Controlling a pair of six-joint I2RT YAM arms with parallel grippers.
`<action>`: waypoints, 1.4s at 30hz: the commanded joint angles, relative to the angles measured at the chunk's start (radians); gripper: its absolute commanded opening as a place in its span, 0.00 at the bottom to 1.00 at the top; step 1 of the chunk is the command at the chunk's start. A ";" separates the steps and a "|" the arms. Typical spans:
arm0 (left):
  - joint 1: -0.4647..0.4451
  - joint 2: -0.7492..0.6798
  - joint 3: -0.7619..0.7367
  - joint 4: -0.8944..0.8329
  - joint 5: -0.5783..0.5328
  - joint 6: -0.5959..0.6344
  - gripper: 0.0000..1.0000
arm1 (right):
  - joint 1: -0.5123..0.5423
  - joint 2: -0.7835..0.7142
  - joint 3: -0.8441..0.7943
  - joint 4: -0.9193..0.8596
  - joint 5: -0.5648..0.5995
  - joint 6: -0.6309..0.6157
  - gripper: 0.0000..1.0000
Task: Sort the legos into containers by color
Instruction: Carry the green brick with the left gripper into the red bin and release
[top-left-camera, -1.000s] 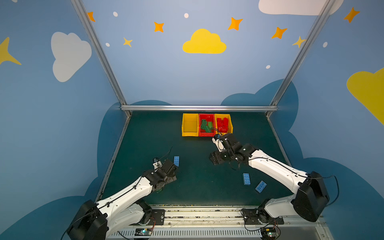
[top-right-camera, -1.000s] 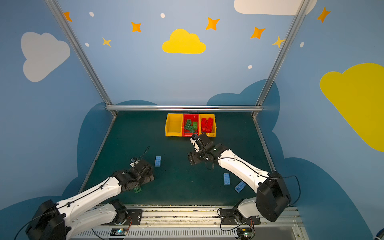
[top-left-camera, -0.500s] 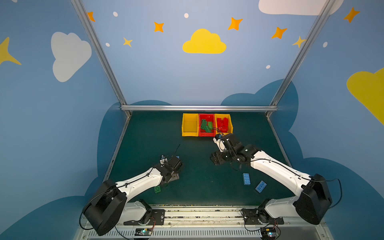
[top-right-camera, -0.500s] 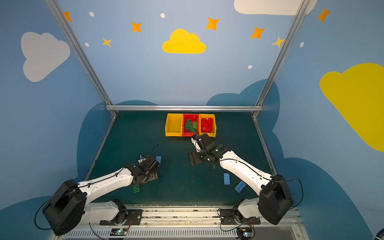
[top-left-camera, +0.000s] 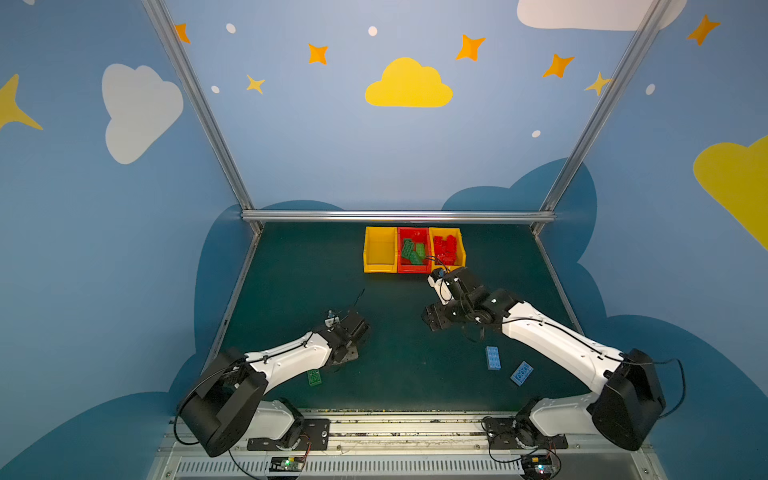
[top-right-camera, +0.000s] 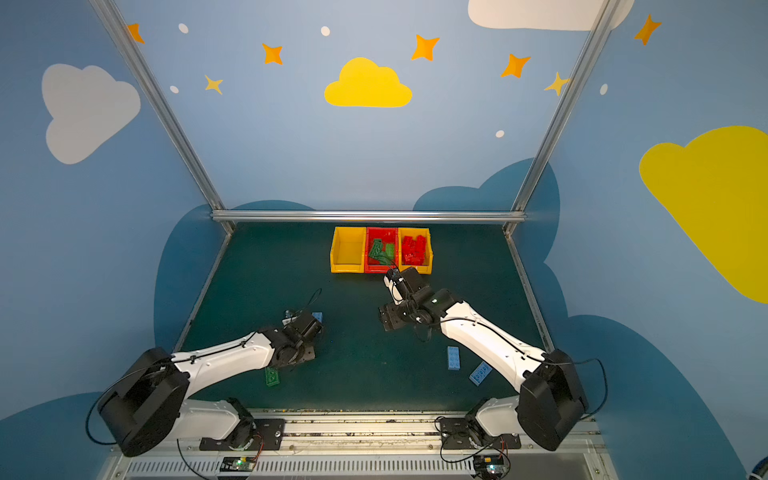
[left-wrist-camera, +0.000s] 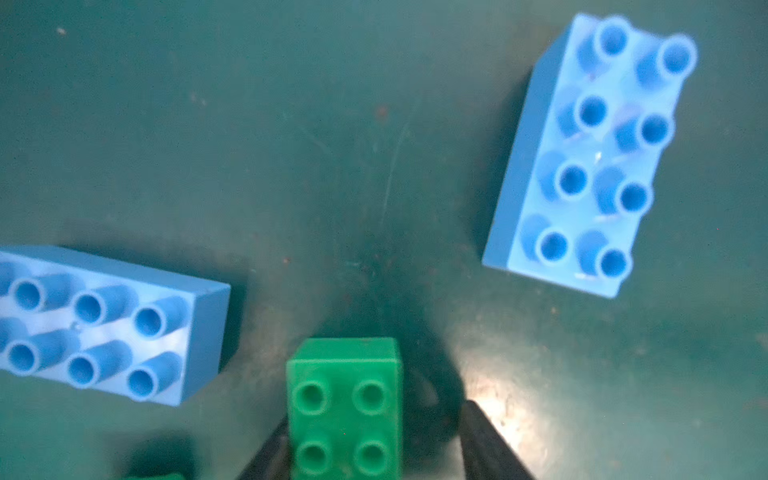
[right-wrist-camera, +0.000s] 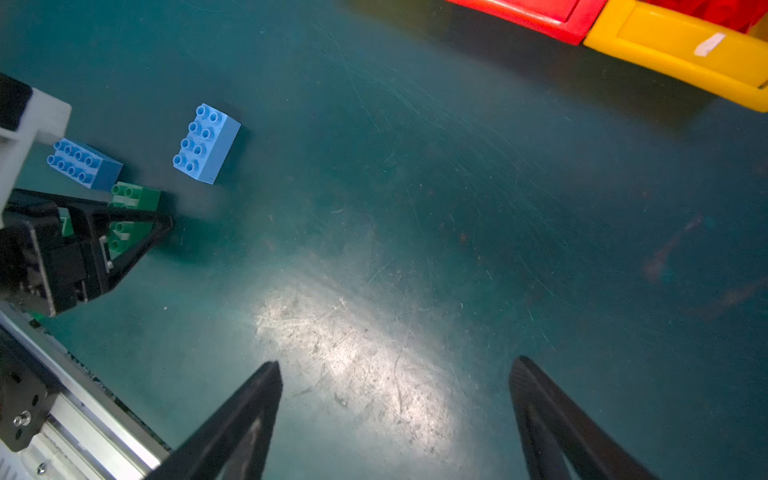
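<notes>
Green mat (left-wrist-camera: 291, 166): left tool (left-wrist-camera: 378, 411) straddles half-cropped green brick (left-wrist-camera: 345, 407), grip unclear; right tool (right-wrist-camera: 397, 362) wide.

No legible text, number or brand in any view, so you have nothing to log here. The small white sticker (right-wrist-camera: 710, 43) on the front lip of the yellow bin (right-wrist-camera: 648, 45) carries no lettering you can read. Stud tops of the blue bricks (left-wrist-camera: 582, 158) and the green brick (left-wrist-camera: 345, 407) are too blurred to show any mark.
</notes>
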 joint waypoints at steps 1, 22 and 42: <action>0.000 0.045 -0.002 0.002 0.012 -0.003 0.41 | -0.007 -0.060 -0.011 -0.031 0.001 0.014 0.85; -0.014 0.384 0.796 -0.232 -0.016 0.234 0.13 | -0.073 -0.390 -0.134 -0.080 0.057 0.107 0.92; 0.120 1.322 2.128 -0.269 0.157 0.447 0.24 | -0.199 -0.462 -0.184 -0.023 0.031 0.189 0.93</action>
